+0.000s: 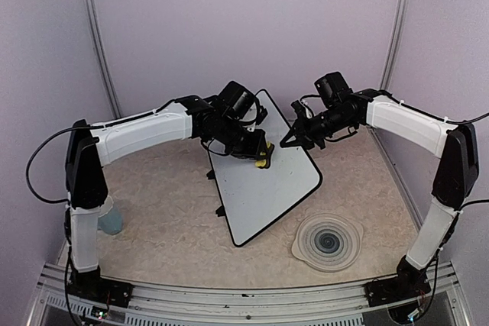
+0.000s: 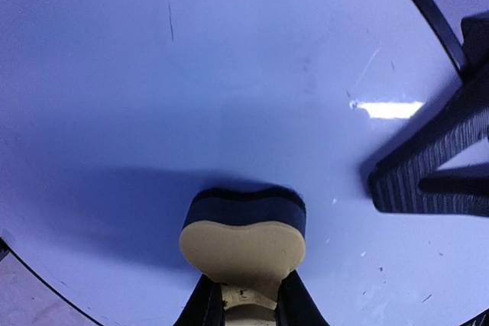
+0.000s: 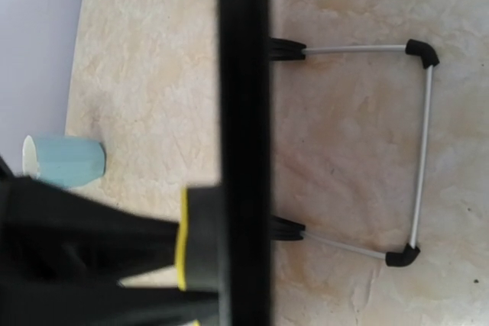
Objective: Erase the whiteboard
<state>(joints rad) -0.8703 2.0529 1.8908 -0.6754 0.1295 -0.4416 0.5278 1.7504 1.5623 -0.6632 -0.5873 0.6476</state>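
At the lower left of the top view a pale teal cup stands beside the left arm's base. The left gripper is clamped on an eraser; its 2 fingers pinch the cream body while the dark felt pad presses on the whiteboard. The whiteboard is held up over the middle of the table, turned at an angle, its face almost blank; the left wrist view shows 1 thin dark stroke at the upper left. At the board's upper right edge the right gripper is closed on the black frame, 1 finger lying on the white face. A grey ringed plate sits at the lower right, just beside the board's corner.
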